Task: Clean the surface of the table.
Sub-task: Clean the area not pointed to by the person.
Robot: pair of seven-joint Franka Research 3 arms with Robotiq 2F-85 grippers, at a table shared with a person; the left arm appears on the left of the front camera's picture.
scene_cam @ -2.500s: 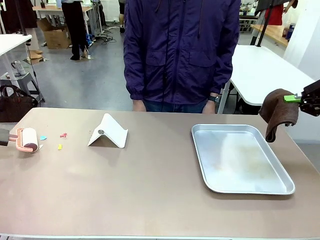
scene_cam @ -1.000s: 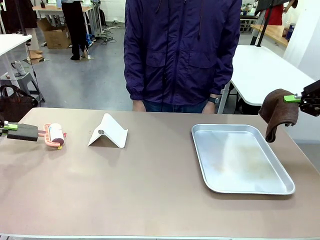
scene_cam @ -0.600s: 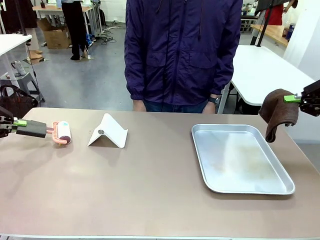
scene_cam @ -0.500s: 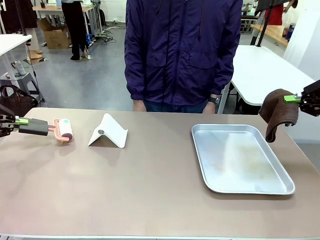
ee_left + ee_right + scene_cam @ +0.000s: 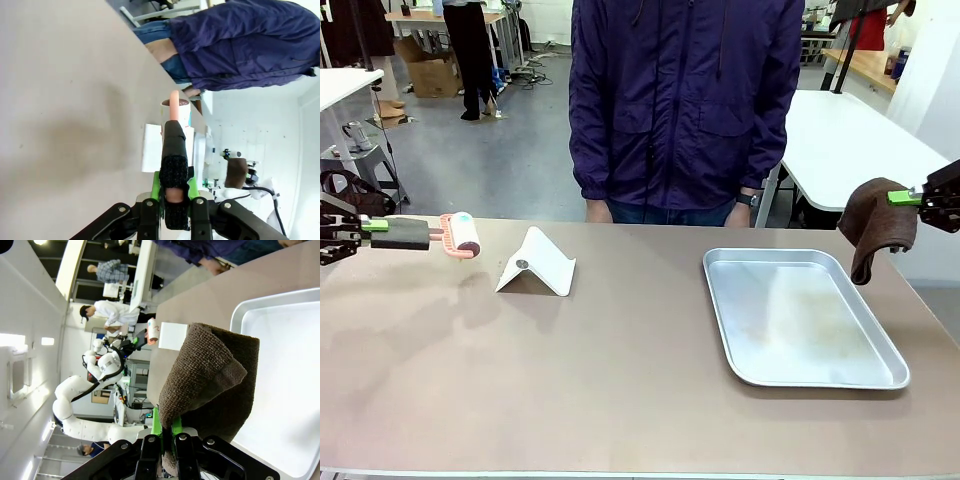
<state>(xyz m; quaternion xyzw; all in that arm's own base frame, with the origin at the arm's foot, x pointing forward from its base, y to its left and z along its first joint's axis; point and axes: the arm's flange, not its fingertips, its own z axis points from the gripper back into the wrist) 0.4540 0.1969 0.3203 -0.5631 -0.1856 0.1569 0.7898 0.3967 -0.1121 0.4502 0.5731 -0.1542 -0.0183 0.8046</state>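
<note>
One table [image 5: 600, 370] spans the view, carrying one metal tray [image 5: 800, 320] at 4 o'clock, its bare floor showing, and one white folded stand [image 5: 538, 265] at 10 o'clock. At 9 o'clock the left claw [image 5: 375, 226] clamps one lint roller [image 5: 455, 234] by its handle, above the top; at 3 o'clock the right claw [image 5: 905, 197] pinches one brown cloth [image 5: 875, 225]

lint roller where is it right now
Front view: the lint roller is at the far left, held off the table in the left gripper, just left of the white folded stand.
</note>
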